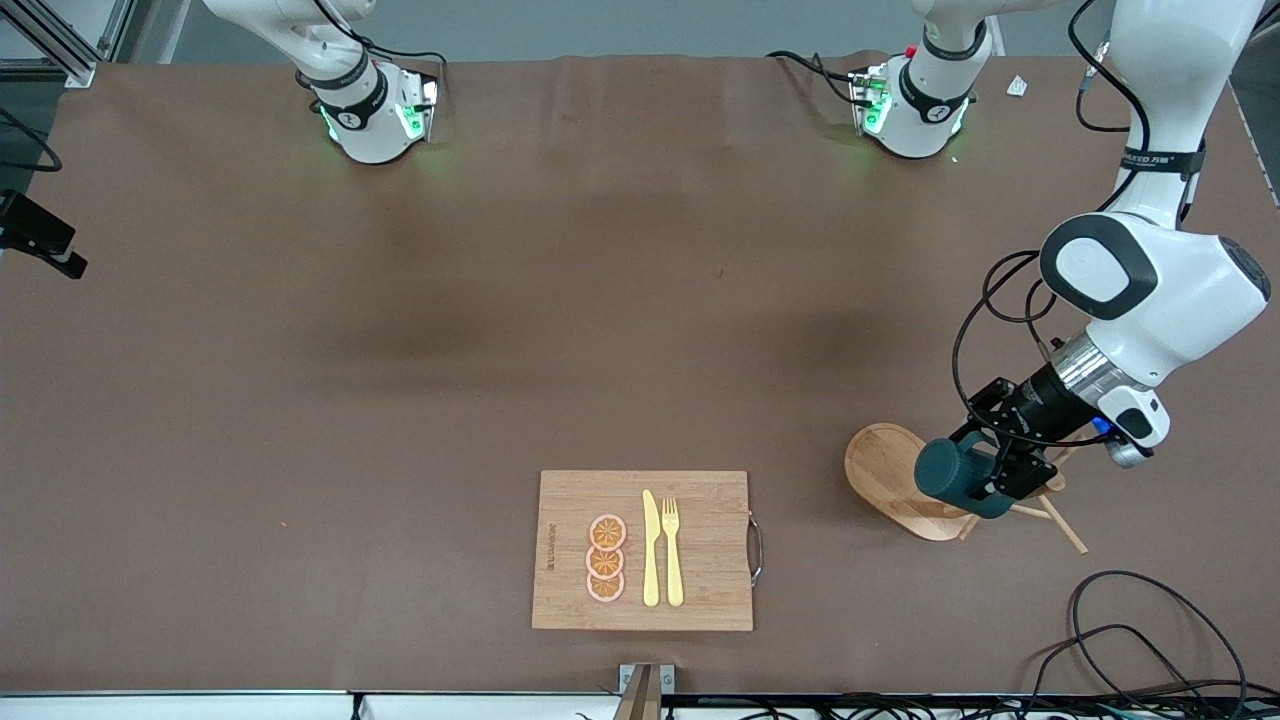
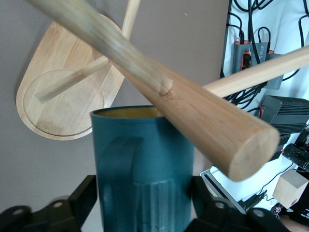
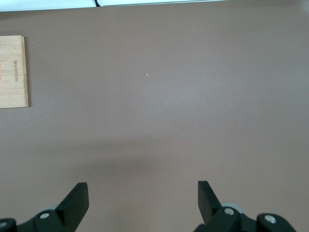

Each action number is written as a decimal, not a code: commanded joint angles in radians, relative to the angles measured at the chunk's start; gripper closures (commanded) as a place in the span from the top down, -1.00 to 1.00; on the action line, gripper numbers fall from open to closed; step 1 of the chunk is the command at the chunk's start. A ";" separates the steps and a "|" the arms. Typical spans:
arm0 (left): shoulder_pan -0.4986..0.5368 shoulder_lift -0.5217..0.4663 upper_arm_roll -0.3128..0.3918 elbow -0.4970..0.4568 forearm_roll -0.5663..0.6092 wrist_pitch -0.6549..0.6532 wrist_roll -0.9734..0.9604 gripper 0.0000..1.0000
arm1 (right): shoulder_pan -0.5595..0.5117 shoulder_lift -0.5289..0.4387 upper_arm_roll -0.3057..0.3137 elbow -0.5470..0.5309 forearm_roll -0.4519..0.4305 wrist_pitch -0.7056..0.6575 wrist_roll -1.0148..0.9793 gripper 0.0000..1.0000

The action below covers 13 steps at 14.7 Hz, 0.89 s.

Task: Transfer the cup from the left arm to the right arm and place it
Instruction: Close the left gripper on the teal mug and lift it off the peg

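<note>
The dark teal ribbed cup [image 1: 952, 476] lies sideways in my left gripper [image 1: 985, 474], over the oval base of the wooden peg rack [image 1: 885, 468] toward the left arm's end of the table. In the left wrist view the gripper [image 2: 143, 205] is closing on the cup [image 2: 145, 164], a finger on each side. The cup's handle [image 2: 116, 164] faces the camera and its ochre inside shows at the rim. The rack's thick post [image 2: 193, 108] crosses right over the cup's mouth. My right gripper [image 3: 143, 193] is open and empty over bare table. Its fingers show at the left edge of the front view.
A bamboo cutting board [image 1: 700, 600] lies near the front edge with a yellow knife [image 1: 651, 548], a fork [image 1: 672, 550] and three orange slices [image 1: 606, 558]; its corner shows in the right wrist view [image 3: 12, 72]. Thin rack pegs [image 1: 1060, 525] stick out. Cables [image 1: 1150, 640] lie at the corner.
</note>
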 commanded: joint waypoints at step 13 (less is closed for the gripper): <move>0.000 -0.049 -0.065 0.051 0.018 -0.080 -0.039 0.13 | -0.026 0.019 0.011 0.016 0.019 -0.003 -0.018 1.00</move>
